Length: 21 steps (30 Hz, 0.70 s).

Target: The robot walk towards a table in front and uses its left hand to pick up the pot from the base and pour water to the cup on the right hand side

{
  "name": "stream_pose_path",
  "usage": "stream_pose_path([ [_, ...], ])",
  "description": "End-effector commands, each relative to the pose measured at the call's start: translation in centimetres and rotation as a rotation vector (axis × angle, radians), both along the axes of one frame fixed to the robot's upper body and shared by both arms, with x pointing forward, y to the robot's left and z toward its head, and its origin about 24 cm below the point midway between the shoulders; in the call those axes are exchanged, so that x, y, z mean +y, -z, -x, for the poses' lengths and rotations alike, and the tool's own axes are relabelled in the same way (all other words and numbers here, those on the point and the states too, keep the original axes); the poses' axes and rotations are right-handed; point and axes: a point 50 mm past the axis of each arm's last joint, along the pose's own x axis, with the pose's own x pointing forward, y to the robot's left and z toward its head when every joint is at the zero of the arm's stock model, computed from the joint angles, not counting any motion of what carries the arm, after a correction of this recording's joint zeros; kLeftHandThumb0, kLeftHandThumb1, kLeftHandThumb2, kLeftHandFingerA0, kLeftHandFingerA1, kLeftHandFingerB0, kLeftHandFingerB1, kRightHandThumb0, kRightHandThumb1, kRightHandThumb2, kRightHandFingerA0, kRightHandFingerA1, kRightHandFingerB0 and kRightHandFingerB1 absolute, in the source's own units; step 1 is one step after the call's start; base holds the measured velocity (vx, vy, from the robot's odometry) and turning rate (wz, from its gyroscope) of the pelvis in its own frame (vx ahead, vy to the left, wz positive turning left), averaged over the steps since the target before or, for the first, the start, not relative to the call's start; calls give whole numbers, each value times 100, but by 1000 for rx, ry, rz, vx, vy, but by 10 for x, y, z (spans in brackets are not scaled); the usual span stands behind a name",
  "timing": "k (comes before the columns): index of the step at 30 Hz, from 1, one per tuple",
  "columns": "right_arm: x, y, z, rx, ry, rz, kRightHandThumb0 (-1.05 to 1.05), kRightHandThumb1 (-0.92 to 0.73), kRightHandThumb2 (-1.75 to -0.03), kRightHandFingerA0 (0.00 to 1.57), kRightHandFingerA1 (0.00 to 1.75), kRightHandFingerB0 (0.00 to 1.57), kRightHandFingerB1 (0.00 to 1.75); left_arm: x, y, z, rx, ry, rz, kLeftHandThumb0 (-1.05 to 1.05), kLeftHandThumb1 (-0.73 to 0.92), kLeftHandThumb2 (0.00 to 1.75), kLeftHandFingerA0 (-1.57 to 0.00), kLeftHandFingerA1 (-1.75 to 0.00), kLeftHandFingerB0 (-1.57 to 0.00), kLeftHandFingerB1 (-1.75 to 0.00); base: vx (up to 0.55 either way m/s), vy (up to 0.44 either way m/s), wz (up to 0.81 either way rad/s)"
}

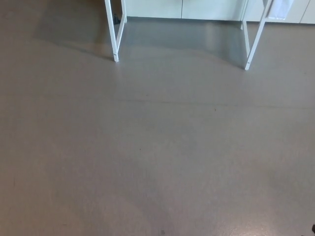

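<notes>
Smooth grey-brown floor (157, 162) fills nearly the whole head view, a matte, surface with a faint seam running from side to side, faint mottling, a few tiny dark specks and a soft sheen toward the top where it catches light. At the very bottom right edge a small dark sliver (313, 228) cuts into the picture; too little of it shows to tell what it is. Farther off, at the top, stand two white frame legs: the left leg (112, 34) is a pair of thin, flat-sided bars meeting at a narrow foot on the floor, and the right leg (255, 42) slants inward to its own foot. Both look like painted metal. Behind them runs a pale cabinet front (197, 9) with a vertical seam. A shadow falls across the floor between and to the left of the legs. Neither robot hand shows, so their pose and whether their fingers are apart or together cannot be told. Pot, base and cup lie outside the picture, above the legs' cut-off tops.
</notes>
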Motion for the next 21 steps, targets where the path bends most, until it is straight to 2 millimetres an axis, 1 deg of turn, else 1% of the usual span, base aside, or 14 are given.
stream_pose_path([
  [1, -8, 0, 8, -63, 108, -115, -33, -22, -89, 59, 78, 30, 64, 14, -10, 7, -181, -88, 131, 8, 41, 86, -32, -56, -21, -50, 0, 0, 0],
  [2, -9, 1, 9, -60, 106, -116, -31, -21, -90, 54, 76, 29, 63, 15, -10, 9, -180, -88, 133, 8, 39, 84, -33, -56, -22, -51, 0, 0, 0],
  [4, -9, 2, 12, -57, 105, -123, -26, -18, -90, 54, 76, 29, 63, 14, -8, 13, -174, -80, 133, 7, 39, 84, -33, -56, -22, -51, 0, 0, 0],
  [5, -8, 2, 12, -50, 108, -126, -27, -17, -86, 59, 78, 30, 63, 14, -8, 16, -175, -74, 138, 8, 36, 82, -30, -55, -21, -50, 0, 0, 0],
  [6, -8, 2, 11, -47, 109, -127, -27, -17, -86, 59, 78, 30, 63, 13, -7, 17, -176, -71, 140, 8, 36, 82, -30, -55, -21, -50, 0, 0, 0],
  [7, -8, 2, 11, -49, 101, -125, -28, -15, -85, 61, 78, 29, 63, 14, -7, 18, -164, -77, 120, 12, 49, 55, -46, -43, -36, -37, 0, 0, 0],
  [8, -8, 2, 12, -50, 101, -126, -27, -15, -87, 63, 80, 31, 64, 13, -6, 19, -158, -77, 106, 10, 48, 54, -50, -43, -39, -37, 0, 0, 0],
  [10, -8, 3, 12, -49, 101, -127, -27, -15, -86, 62, 80, 31, 64, 12, -6, 22, -158, -62, 102, 9, 49, 54, -48, -42, -37, -37, 0, 0, 0],
  [14, -7, 3, 12, -37, 94, -132, -25, -14, -85, 60, 79, 31, 64, 10, -4, 25, -139, -42, 84, 4, 47, 53, -51, -41, -40, -37, 0, 0, 0],
  [15, -8, 3, 13, -39, 89, -134, -31, -14, -82, 58, 79, 32, 64, 10, -3, 25, -135, -36, 88, 3, 47, 53, -48, -40, -38, -36, 0, 0, 0],
  [16, -8, 3, 13, -39, 88, -134, -24, -12, -85, 59, 78, 33, 65, 9, -3, 26, -136, -23, 94, 4, 49, 54, -45, -40, -35, -35, 0, 0, 0],
  [19, -8, 3, 13, -39, 87, -134, -23, -12, -85, 58, 78, 33, 65, 9, -3, 26, -132, -3, 99, 3, 49, 54, -46, -40, -36, -35, 0, 0, 0],
  [20, -7, 4, 14, -34, 85, -134, -29, -14, -83, 56, 78, 32, 65, 9, -3, 28, -130, -5, 95, 4, 49, 54, -46, -40, -36, -36, 0, 0, 0],
  [21, -7, 4, 15, -31, 78, -133, -25, -14, -86, 51, 75, 30, 64, 9, -3, 29, -131, -4, 99, 3, 49, 53, -46, -40, -36, -35, 0, 0, 0],
])
